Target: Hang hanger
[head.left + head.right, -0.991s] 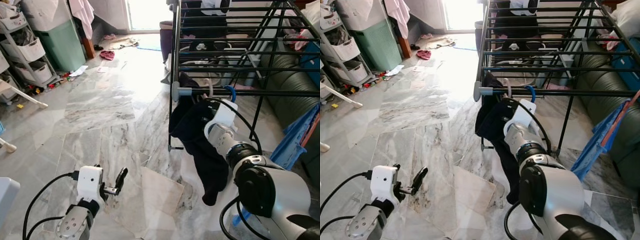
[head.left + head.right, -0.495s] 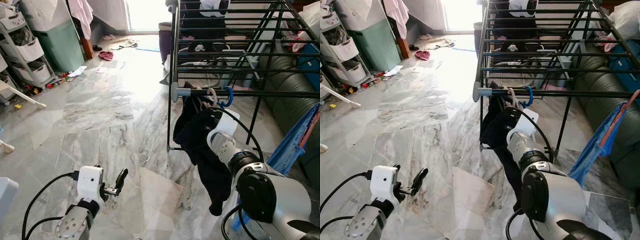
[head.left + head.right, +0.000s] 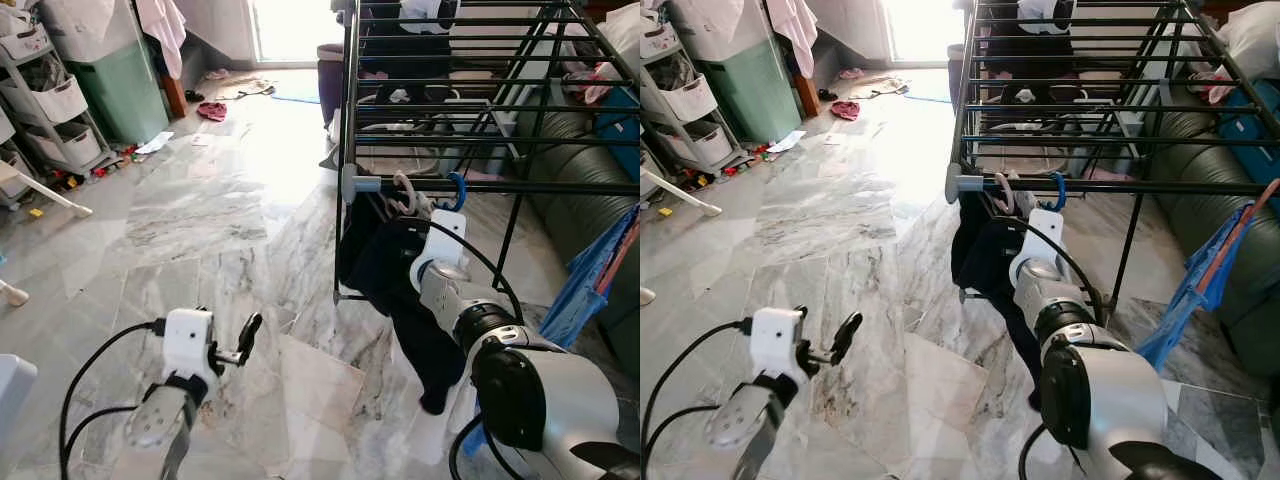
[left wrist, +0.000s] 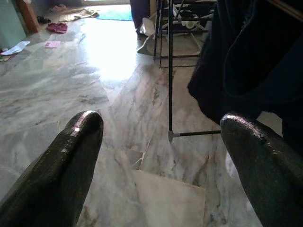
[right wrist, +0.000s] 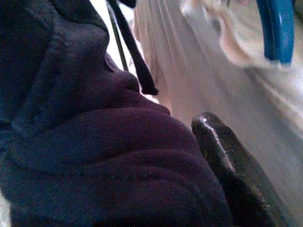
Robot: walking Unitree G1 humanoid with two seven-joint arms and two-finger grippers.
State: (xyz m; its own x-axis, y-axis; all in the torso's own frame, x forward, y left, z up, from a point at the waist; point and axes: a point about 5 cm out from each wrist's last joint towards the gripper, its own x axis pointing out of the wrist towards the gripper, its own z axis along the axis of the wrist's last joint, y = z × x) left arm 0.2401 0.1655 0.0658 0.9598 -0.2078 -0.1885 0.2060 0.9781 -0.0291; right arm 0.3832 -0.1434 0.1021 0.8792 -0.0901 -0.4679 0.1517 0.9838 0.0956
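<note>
Hanger (image 3: 405, 192) hooks the drying rack's (image 3: 470, 110) front rail just above the right end effector (image 3: 415, 235) — buried in the dark garment (image 3: 400, 290), grip unreadable — while the left end effector (image 4: 161, 142) gapes.

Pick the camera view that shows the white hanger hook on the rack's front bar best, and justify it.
The left eye view: the hanger hook curls over the rack's front bar beside a blue hook, above the dark garment. The right eye view shows the same, slightly smaller. The right wrist view gives dark garment and a pale blur; the left wrist view shows mostly floor and rack legs.
</note>
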